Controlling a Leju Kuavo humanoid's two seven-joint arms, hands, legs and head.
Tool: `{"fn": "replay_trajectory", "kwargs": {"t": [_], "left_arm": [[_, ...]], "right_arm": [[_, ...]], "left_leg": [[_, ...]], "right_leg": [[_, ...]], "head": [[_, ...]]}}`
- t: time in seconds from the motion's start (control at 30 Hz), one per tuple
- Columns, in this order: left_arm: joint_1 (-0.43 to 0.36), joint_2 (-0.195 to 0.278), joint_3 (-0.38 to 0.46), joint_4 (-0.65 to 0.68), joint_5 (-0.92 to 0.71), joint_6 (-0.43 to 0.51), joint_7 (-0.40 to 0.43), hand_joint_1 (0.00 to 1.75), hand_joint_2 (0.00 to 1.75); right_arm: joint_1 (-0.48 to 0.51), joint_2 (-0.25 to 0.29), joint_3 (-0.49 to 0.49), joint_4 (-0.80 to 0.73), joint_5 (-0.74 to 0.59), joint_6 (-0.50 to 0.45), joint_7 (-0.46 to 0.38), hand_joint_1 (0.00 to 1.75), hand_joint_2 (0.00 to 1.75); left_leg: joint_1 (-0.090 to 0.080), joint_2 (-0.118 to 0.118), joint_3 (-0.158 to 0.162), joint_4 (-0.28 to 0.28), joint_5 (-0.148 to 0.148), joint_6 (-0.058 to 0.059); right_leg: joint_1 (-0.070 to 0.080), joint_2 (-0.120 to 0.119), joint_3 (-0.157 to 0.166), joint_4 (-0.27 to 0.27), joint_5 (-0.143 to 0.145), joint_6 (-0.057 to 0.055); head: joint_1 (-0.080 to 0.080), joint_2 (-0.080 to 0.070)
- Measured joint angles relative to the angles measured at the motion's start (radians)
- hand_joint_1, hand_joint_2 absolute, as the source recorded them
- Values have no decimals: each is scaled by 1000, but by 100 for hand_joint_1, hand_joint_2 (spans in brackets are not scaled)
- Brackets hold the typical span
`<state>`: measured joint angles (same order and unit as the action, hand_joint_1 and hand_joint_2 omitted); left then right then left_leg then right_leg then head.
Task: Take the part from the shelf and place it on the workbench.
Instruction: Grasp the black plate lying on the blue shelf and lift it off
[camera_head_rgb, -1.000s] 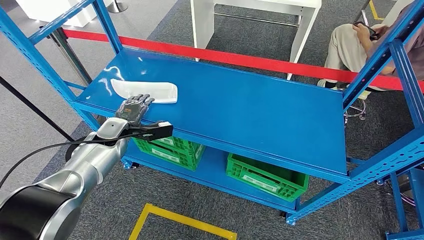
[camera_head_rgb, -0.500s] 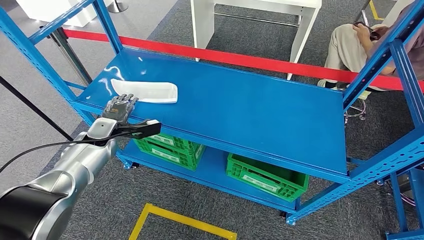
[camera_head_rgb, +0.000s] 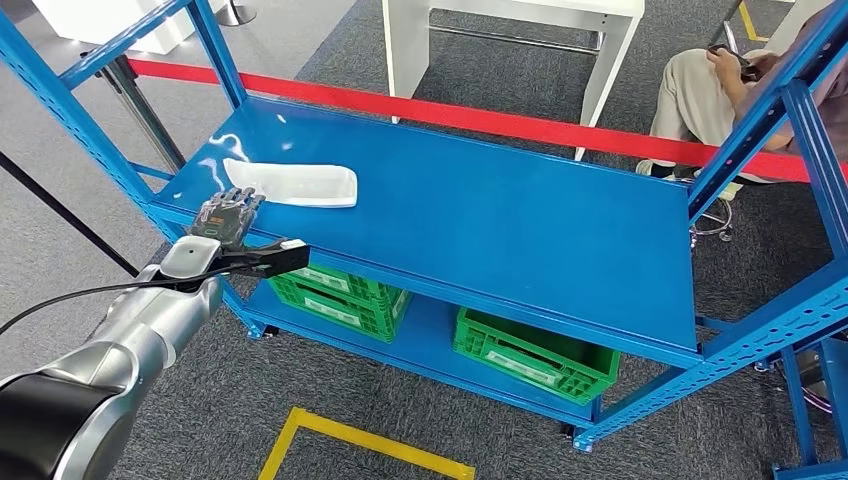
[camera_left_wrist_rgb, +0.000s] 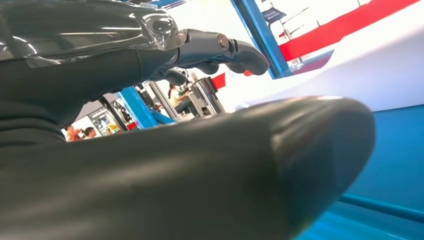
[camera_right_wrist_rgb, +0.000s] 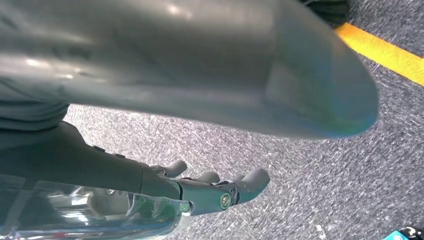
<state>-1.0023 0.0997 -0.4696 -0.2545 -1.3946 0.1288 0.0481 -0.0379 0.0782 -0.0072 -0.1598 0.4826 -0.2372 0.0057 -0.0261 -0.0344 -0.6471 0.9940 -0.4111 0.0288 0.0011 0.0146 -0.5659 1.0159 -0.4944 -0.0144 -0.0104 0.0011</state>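
My left hand (camera_head_rgb: 226, 214) hovers at the shelf's (camera_head_rgb: 480, 215) front edge, fingers spread and holding nothing, just short of the part (camera_head_rgb: 290, 184). The white part lies flat on the blue shelf near its left end, and I see it close ahead in the left wrist view (camera_left_wrist_rgb: 370, 75). My right hand (camera_right_wrist_rgb: 200, 192) hangs over grey carpet (camera_right_wrist_rgb: 310, 170), fingers loosely apart, empty
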Motion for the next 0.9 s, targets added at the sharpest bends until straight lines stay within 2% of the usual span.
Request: {"fn": "replay_trajectory", "kwargs": {"t": [0.07, 0.13, 0.23, 0.27, 0.3, 0.33, 0.37, 0.4, 0.43, 0.47, 0.53, 0.6, 0.77, 0.9], "left_arm": [[-1, 0, 0, 0, -3, 2, -1, 0, 0], [-3, 0, 0, -1, -6, 6, -2, 0, 0], [0, -3, 0, -1, -7, 9, -3, 0, 0], [3, -4, 0, -1, -7, 10, -4, 0, 0], [5, -4, 0, -1, -7, 10, -5, 0, 0], [7, -5, 0, -1, -8, 10, -5, 0, 0], [7, -5, 0, -1, -8, 10, -5, 0, 0], [6, -5, 0, -1, -8, 11, -5, 0, 0], [5, -5, 0, -1, -8, 12, -6, 0, 0], [4, -5, 0, -1, -8, 15, -7, 0, 0], [4, -6, 0, -1, -6, 24, -13, 0, 0], [3, -7, -1, -1, -5, 31, -21, 0, 0], [2, -13, -7, -1, -9, 33, -34, 0, 0], [3, -17, -12, -1, -9, 32, -34, 0, 0]], "right_arm": [[-1, 1, 0, 0, 0, -1, 2, 0, 0], [-2, 2, 0, 0, 0, -1, 4, 0, 0], [-1, 2, 0, 0, 0, -1, 6, 0, 0], [-1, 1, 0, 0, 0, -1, 7, 0, 0], [0, 1, 0, 0, 0, -1, 8, 0, 0], [1, 1, 0, 0, 0, -1, 8, 0, 0], [1, 1, 0, 0, 0, -1, 8, 0, 0], [1, 2, 0, 0, 0, -1, 8, 0, 0], [1, 2, 0, 0, 0, -1, 8, 0, 0], [1, 4, -1, 0, 0, -1, 8, 0, 0], [2, 5, -1, 0, 0, -1, 9, 0, 0], [2, 6, -2, 0, 0, -1, 9, 0, 0], [2, 6, -2, 0, 0, -1, 9, 0, 0], [2, 6, -4, 0, 0, -2, 9, 0, 0]], "left_leg": [[3, 1, 9, -9, 0, 5], [9, 3, 23, -21, 1, 11], [12, 5, 32, -23, -5, 14], [14, 5, 35, -22, -9, 12], [16, 5, 39, -20, -13, 9], [19, 4, 43, -17, -19, 4], [23, 4, 48, -11, -27, -3], [24, 3, 51, -4, -36, -10], [25, 2, 51, 3, -43, -17], [24, 2, 51, 8, -48, -22], [23, 0, 50, 10, -50, -19], [22, 0, 53, 6, -49, -12], [23, 2, 60, -3, -49, -13], [24, 3, 60, -5, -50, -22]], "right_leg": [[0, 0, 3, 3, -5, 6], [0, -2, -19, 56, -34, 14], [-7, -2, -128, 249, -109, 27], [-9, -3, -155, 286, -112, 30], [-11, -3, -162, 284, -93, 33], [-14, -3, -148, 239, -57, 36], [-18, -3, -119, 165, -13, 40], [-20, -2, -88, 99, 19, 43], [-22, 0, -65, 50, 39, 42], [-23, 2, -54, 26, 45, 39], [-23, 5, -52, 23, 43, 30], [-22, 7, -51, 23, 43, 28], [-19, 9, -50, 23, 38, 18], [-16, 9, -50, 24, 37, 16]], "head": [[0, 0], [2, 0], [4, 0], [4, 0], [5, 0], [5, 0], [5, 0], [6, 0], [7, 0], [8, 0], [7, 0], [5, 0], [5, 0], [5, 0]]}}
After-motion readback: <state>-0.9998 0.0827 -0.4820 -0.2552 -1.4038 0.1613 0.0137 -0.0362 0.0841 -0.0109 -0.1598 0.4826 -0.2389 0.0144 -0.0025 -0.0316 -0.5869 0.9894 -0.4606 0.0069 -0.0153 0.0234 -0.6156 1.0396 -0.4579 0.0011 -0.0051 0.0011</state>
